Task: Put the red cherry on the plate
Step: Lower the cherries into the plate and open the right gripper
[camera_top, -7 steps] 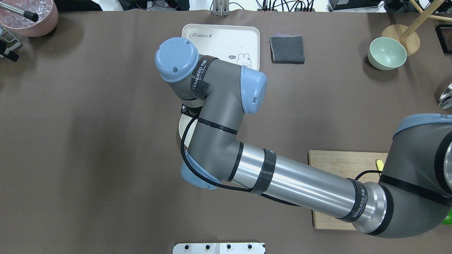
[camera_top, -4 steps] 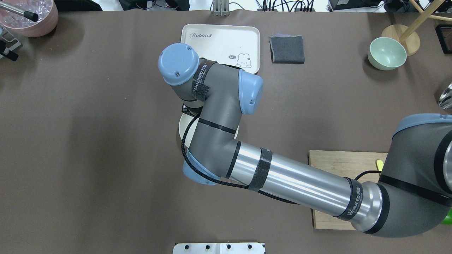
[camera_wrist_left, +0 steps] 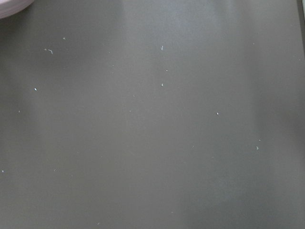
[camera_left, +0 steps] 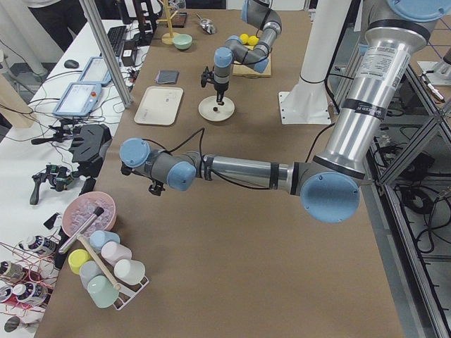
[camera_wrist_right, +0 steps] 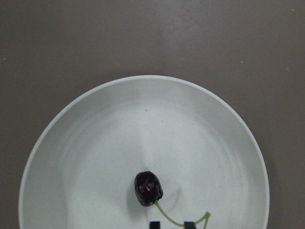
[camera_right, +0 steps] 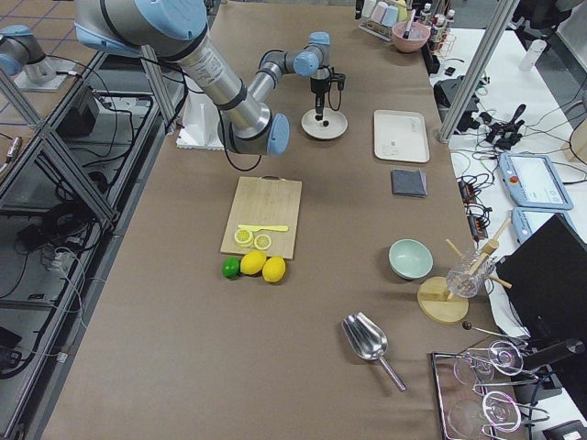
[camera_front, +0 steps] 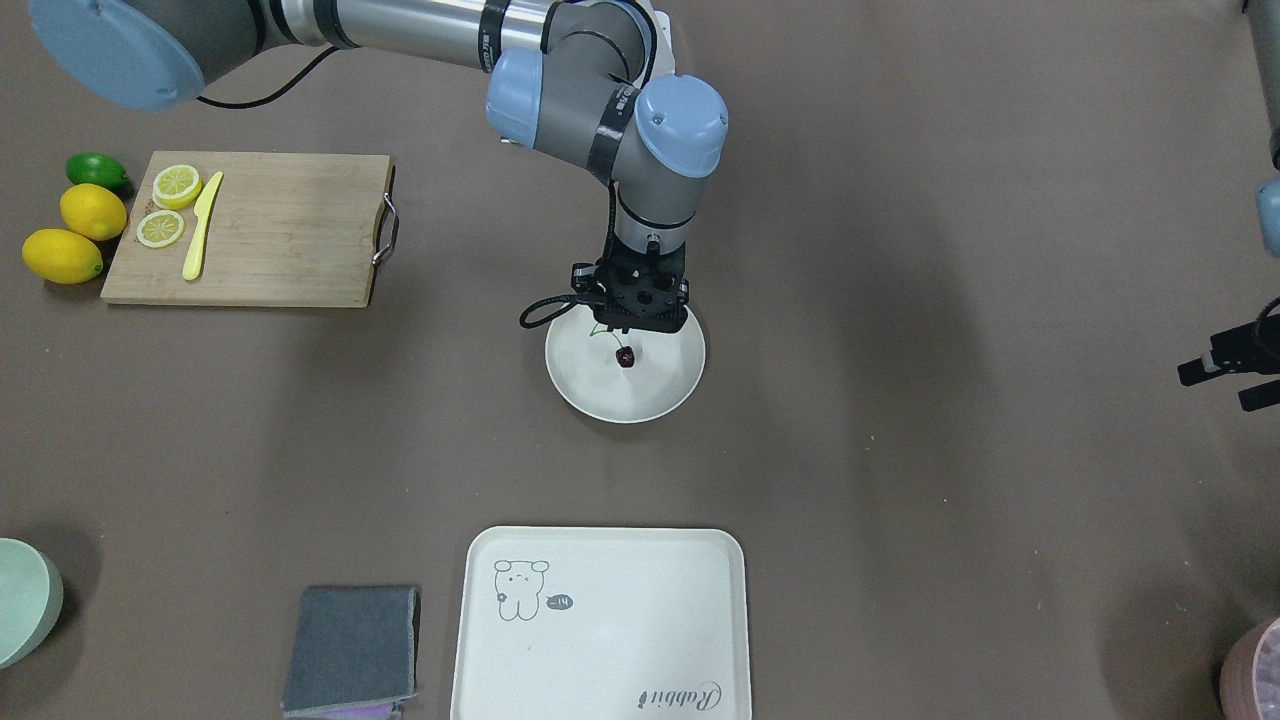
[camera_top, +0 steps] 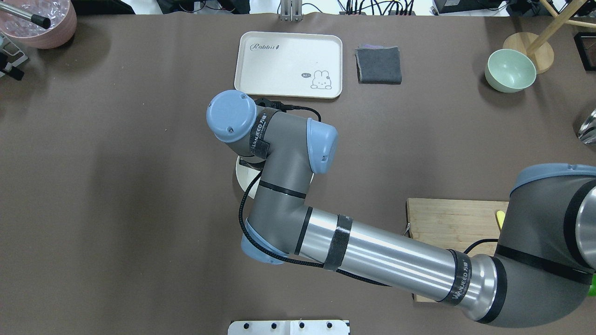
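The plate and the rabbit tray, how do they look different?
The plate is round; the tray is rectangular with rounded corners. The plate is plain, while the tray carries a rabbit drawing and the word Rabbit. The tray is larger than the plate. Both are cream-white with a raised rim and lie flat on the brown table.

Red cherry (camera_wrist_right: 148, 188): one dark maroon, wrinkled fruit showing, thin green stem curving away from it. Sitting within plate (camera_wrist_right: 143, 119), slightly off centre; contact with plate floor unclear. Plate: round, shallow, cream-white, plain raised rim, lying flat, facing up.
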You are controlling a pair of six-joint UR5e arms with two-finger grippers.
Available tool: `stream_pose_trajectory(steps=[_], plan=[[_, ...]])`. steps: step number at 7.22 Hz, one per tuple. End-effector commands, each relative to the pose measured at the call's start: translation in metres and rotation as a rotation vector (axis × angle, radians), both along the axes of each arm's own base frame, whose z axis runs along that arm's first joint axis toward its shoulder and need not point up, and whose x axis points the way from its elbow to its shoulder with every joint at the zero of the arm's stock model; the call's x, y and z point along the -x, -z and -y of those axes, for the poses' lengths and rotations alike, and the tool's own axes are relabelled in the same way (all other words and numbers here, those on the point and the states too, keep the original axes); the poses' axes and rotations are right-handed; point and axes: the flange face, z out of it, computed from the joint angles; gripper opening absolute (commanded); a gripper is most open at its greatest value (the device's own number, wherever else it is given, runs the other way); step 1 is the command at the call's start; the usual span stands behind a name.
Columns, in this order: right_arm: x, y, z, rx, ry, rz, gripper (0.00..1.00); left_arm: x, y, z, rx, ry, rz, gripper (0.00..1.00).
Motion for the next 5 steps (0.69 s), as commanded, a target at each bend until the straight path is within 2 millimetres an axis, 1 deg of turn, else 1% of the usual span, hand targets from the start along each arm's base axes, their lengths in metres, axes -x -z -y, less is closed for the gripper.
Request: stream_pose_trajectory(steps=[1, 2, 3, 4, 5], plan=[[0.002, 0.000, -0.005, 0.001, -0.010, 0.003, 0.99, 0.000, 0.000, 0.000, -0.001, 0.000, 0.000, 0.98], [0.001, 0.003, -0.006, -0.001, -0.010, 0.007, 1.00, 0.000, 0.001, 0.000, -0.001, -0.001, -0.002, 0.98], [-0.011, 0.016, -0.003, -0.005, -0.014, 0.031, 1.00, 0.000, 0.001, 0.000, -0.001, -0.001, -0.002, 0.98], [-0.047, 0.036, 0.003, 0.020, -0.011, 0.047, 1.00, 0.000, 0.001, 0.000, -0.001, -0.001, -0.002, 0.98], [-0.107, 0.040, -0.002, 0.049, -0.008, 0.107, 1.00, 0.000, 0.001, 0.000, -0.001, -0.001, -0.002, 0.98]])
